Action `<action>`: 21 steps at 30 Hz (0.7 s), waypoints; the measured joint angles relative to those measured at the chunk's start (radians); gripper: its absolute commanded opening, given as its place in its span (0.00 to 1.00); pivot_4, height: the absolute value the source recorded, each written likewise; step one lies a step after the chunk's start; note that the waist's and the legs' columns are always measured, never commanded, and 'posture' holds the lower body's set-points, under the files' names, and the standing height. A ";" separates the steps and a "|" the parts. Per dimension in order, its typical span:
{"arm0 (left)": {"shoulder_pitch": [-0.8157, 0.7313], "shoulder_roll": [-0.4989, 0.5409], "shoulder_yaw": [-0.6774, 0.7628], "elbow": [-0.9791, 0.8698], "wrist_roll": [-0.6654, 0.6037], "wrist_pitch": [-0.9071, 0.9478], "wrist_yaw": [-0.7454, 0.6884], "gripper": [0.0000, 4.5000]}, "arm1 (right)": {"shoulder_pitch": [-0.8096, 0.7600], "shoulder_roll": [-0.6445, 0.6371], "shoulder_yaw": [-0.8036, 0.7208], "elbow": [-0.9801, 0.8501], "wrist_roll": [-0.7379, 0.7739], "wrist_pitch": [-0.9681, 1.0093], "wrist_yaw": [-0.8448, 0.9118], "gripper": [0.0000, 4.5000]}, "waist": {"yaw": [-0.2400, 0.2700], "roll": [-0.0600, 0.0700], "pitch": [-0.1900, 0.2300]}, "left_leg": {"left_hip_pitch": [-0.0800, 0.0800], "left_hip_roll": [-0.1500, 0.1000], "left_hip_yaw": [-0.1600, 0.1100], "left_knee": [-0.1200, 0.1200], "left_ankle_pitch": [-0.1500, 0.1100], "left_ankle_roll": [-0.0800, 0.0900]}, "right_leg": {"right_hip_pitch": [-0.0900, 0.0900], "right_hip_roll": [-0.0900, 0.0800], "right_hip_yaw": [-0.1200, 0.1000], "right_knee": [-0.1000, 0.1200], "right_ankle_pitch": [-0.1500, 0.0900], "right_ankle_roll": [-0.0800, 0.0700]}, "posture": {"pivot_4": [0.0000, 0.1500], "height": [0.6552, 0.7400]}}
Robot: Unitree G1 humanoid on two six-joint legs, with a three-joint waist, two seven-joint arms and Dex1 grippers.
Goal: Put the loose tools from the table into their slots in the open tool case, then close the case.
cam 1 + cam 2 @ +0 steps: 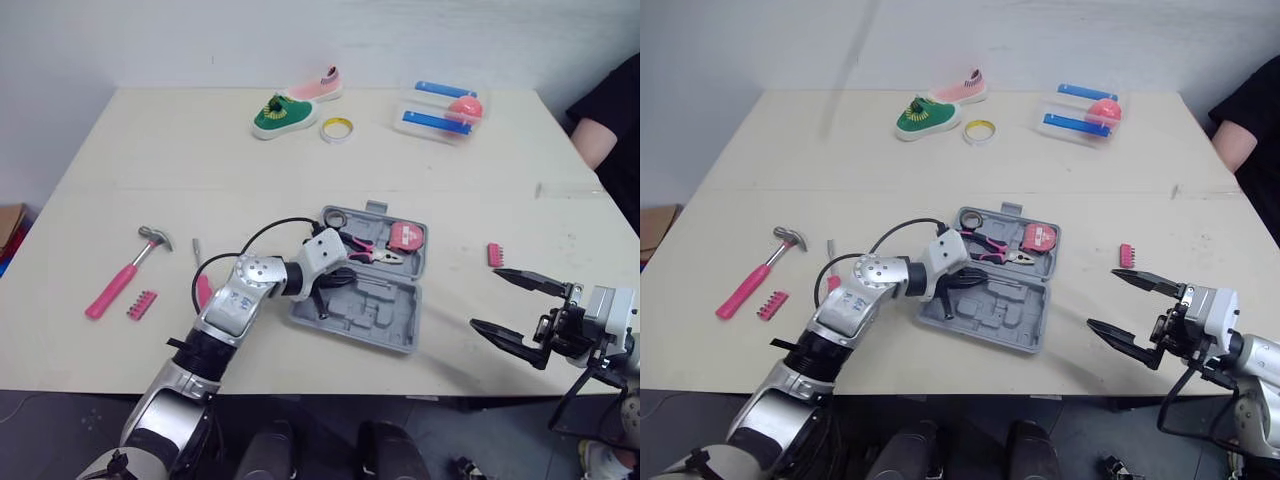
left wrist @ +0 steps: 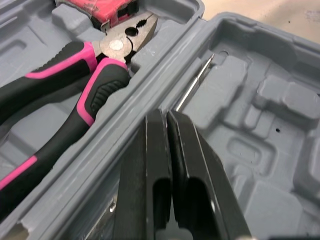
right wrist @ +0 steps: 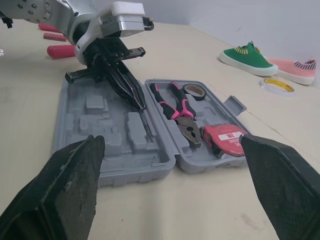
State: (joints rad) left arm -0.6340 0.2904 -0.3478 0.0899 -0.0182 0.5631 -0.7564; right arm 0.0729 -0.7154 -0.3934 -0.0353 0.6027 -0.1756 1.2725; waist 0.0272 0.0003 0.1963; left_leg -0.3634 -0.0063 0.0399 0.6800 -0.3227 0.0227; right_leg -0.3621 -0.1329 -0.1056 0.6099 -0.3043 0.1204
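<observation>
Left of the tool case [image 1: 402, 341] lie a hammer [image 1: 122, 278] and bit strip [image 1: 141, 304].

The left tool [image 2: 167, 116], its fingers pressed together, covers the near end of a thin metal shaft [image 2: 194, 82] lying in the tool case [image 2: 260, 150], so whether it pinches the shaft cannot be told. The pliers [image 2: 75, 95] lose their handle ends past the picture's edge, and the red tape measure [image 2: 100, 6] is cropped too. A pink handle [image 1: 203, 291] on the worktop [image 1: 150, 190] is half hidden behind the left arm; possibly a screwdriver. A person's arm [image 1: 596, 140] is cut off at the edge.
</observation>
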 measured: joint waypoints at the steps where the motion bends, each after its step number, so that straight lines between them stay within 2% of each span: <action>1: 0.000 0.000 -0.003 0.000 0.000 0.006 0.004 0.01 | 0.000 0.000 0.000 0.000 0.000 0.000 0.000 1.00 | 0.000 0.000 0.000 | 0.004 0.000 0.000 0.000 -0.001 0.000 | 0.003 0.000 0.000 -0.002 0.000 0.000 | 1.00 1.00; 10: 0.006 0.003 -0.008 0.002 -0.005 -0.031 0.004 0.01 | 0.000 0.000 0.000 0.000 0.000 -0.001 -0.002 1.00 | -0.001 0.006 -0.011 | 0.008 0.002 0.000 0.000 -0.007 0.000 | 0.009 -0.001 0.005 -0.007 0.000 0.000 | 1.00 1.00; 12: 0.036 0.001 0.026 -0.002 -0.050 -0.069 -0.028 0.01 | -0.005 0.000 -0.002 0.000 -0.001 -0.001 -0.002 1.00 | -0.001 0.007 -0.010 | 0.006 0.003 0.000 0.000 -0.007 0.000 | 0.007 -0.002 0.005 -0.007 0.000 0.000 | 1.00 1.00; 14: 0.072 -0.003 0.106 -0.050 -0.158 -0.117 -0.090 0.01 | -0.020 -0.008 -0.008 0.012 0.000 -0.001 0.004 1.00 | -0.003 0.007 -0.007 | -0.001 0.003 -0.001 0.002 -0.007 0.000 | 0.001 -0.003 0.004 -0.006 0.000 0.000 | 1.00 1.00; 16: 0.068 0.052 0.202 -0.144 -0.254 -0.182 -0.163 0.01 | -0.041 -0.035 -0.014 0.052 -0.001 -0.002 0.024 1.00 | -0.005 0.007 -0.007 | -0.008 0.003 0.000 0.003 -0.005 -0.001 | -0.006 -0.003 0.004 -0.004 0.000 -0.001 | 1.00 1.00; 19: 0.057 0.135 0.324 -0.216 -0.321 -0.216 -0.195 0.20 | -0.065 -0.060 -0.034 0.113 -0.002 -0.018 0.048 1.00 | -0.003 0.009 -0.008 | -0.005 0.002 0.001 0.002 -0.004 0.000 | -0.004 0.001 0.000 -0.004 0.000 -0.001 | 1.00 1.00; 21: 0.097 0.192 0.375 -0.239 -0.351 -0.219 -0.212 0.39 | -0.093 -0.075 -0.043 0.170 -0.012 -0.041 0.072 1.00 | -0.005 0.009 -0.007 | -0.004 0.002 0.002 0.002 -0.004 0.001 | -0.004 0.001 -0.001 -0.004 0.000 -0.001 | 1.00 1.00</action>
State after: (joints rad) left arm -0.5374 0.4828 0.0274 -0.1492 -0.3688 0.3437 -0.9688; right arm -0.0197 -0.7901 -0.4368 0.1346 0.5908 -0.2168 1.3449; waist 0.0224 0.0094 0.1890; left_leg -0.3676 -0.0045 0.0421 0.6822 -0.3264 0.0235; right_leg -0.3658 -0.1320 -0.1069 0.6057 -0.3040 0.1197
